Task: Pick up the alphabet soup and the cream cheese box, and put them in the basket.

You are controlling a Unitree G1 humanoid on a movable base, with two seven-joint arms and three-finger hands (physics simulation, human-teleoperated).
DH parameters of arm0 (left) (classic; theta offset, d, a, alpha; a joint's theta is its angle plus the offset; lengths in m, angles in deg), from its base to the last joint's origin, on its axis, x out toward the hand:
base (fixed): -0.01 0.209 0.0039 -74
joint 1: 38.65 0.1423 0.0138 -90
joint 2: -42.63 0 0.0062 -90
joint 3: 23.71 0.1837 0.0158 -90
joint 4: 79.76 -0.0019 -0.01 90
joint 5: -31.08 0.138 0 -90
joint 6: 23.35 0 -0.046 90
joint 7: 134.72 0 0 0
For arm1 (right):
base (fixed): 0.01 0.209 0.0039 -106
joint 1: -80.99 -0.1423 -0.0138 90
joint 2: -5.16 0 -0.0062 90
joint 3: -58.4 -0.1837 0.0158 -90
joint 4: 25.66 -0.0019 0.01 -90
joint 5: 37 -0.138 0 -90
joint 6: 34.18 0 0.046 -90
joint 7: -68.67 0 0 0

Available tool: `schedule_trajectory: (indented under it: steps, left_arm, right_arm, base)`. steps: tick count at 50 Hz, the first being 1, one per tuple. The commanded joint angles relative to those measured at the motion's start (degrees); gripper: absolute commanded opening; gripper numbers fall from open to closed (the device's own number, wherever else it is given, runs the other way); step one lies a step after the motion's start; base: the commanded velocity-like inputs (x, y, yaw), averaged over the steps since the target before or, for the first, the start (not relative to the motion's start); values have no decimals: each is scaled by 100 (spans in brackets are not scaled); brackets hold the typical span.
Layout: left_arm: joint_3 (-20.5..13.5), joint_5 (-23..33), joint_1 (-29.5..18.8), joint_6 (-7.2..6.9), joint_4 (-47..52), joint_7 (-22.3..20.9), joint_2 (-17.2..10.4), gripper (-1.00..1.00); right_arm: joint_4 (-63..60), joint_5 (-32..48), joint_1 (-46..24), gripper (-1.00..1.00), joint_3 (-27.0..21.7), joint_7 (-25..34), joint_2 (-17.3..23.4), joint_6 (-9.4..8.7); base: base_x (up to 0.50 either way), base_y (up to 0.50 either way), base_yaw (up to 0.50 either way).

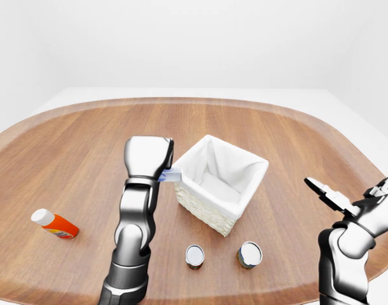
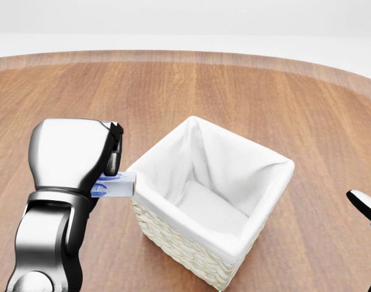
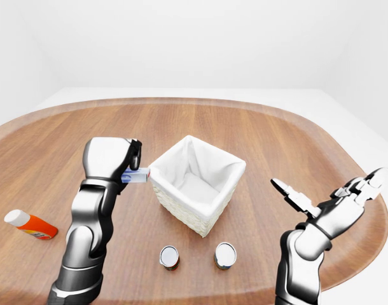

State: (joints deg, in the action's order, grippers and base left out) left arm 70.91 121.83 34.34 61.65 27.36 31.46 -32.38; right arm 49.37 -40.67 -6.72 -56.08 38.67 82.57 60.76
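Left hand (image 2: 76, 155) fingers clamp the cream cheese box (image 2: 115, 184) beside the basket (image 2: 191, 243) rim (white-lined); right hand (image 3: 346, 203) fingers spread wide above the tabletop (image 1: 86, 127).

Rounded wooden table (image 1: 73, 146) bearing a white-lined basket (image 1: 221, 182), two cans (image 1: 194, 256) (image 1: 249, 254), an orange bottle (image 1: 55, 223).

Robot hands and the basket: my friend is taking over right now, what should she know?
Left hand: shut on the cream cheese box, held beside the basket's left rim in the head view, not yet inside.
Right hand: open, empty, off to the right.
Two cans lie on the table below the basket; I cannot tell which is the soup.
Done: box picked up. Left: drop it in, then fetch the soup.
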Motion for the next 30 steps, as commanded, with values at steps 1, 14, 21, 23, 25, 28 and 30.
schedule_trajectory:
  steps: [1, 14, 21, 23, 25, 28, 30]
  left_arm:
    - [215, 542, -609, 0, 62, -426, 216, -100]
    - [279, 768, -976, 0, -163, -633, 436, -100]
    - [404, 925, -1181, 0, -274, -795, 572, -100]
    - [420, 956, -1227, 0, -295, -836, 608, -100]
    - [442, 994, -1276, 0, -311, -870, 651, -100]
    - [504, 1047, -1336, 0, -455, -842, 748, -100]
    - [543, 1074, -1392, 0, -684, -734, 811, -100]
  right_arm:
    - [-19, 10, 2, 100, 2, 0, -6, -6]
    - [18, -1, -3, 100, -2, 0, 5, 6]
    - [44, 12, -8, 100, 9, 0, 8, 6]
    - [32, 2, -8, 100, 2, 0, 9, 6]
    - [7, 3, -5, 100, 6, 0, 7, 6]
    - [-45, 0, 0, 100, 0, 0, 4, -32]
    - [-32, 11, 7, 100, 7, 0, -3, 3]
  base:
    - [0, 0, 0]
    - [0, 0, 0]
    - [0, 0, 0]
    - [0, 0, 0]
    - [0, 0, 0]
    - [0, 0, 0]
    - [0, 0, 0]
